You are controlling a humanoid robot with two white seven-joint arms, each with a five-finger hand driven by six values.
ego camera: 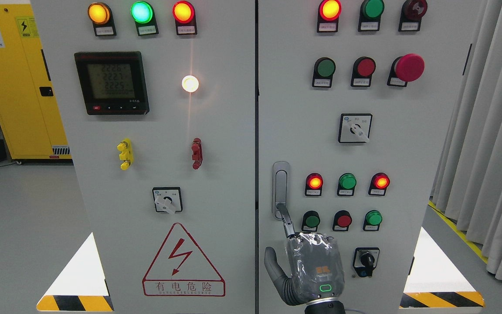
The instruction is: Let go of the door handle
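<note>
**One finger hooked at the bottom of the door handle**

So there's one hand in frame, the right hand, coming up from the bottom edge right of the middle. Its index finger is stretched up with the tip at the lower end of the door handle, apparently touching it; the thumb sticks out to the left, clear of the panel. The other fingers are hidden behind the plastic-wrapped back of the hand, so I can't tell if they're curled or not, and no full grip on the handle shows. The left one isn't visible at all.

Counting around the fingers: the handle itself is a single upright silver one, right above the fingertip, near the left edge of the right cabinet door. Just right of the fingertip there are six round buttons in two rows of three, the top row with two lit red ones and a green one between them. Lower right of the hand sits one black rotary switch. Further up there's one white selector switch, then two more rows of three, including one big red mushroom button.

Left of the fingers runs the dark seam between the two doors, very close to the thumb. The left door beyond it has one meter display and one red lightning warning triangle. Open floor shows on both far sides of the cabinet.
</note>
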